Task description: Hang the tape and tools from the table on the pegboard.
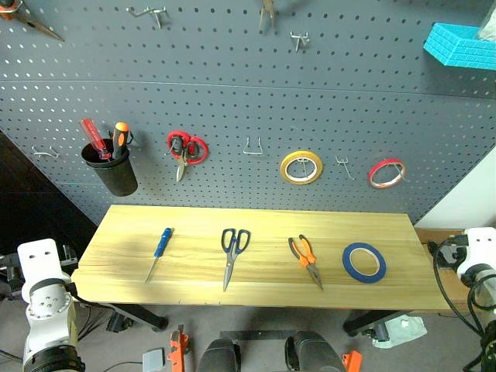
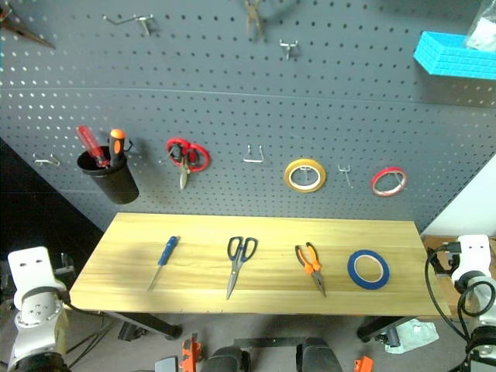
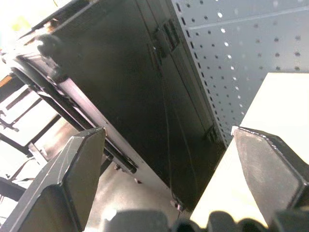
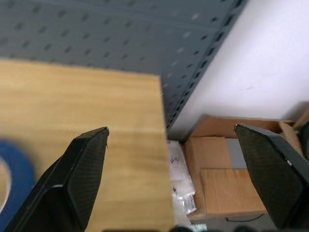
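Both the left gripper (image 3: pixel 169 183) and right gripper (image 4: pixel 174 179) stood wide and empty beyond the table (image 1: pixel 108 256) ends — the blue tape ring (image 1: pixel 364 262), lying flat at its right end, looked light, stiff, best pinched across its rim.

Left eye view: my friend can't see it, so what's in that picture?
Four things lie in a row on a yellow wooden table: a blue screwdriver, dark scissors, orange pliers and a blue tape ring. Behind is a grey pegboard with red scissors, yellow tape and red tape hanging.
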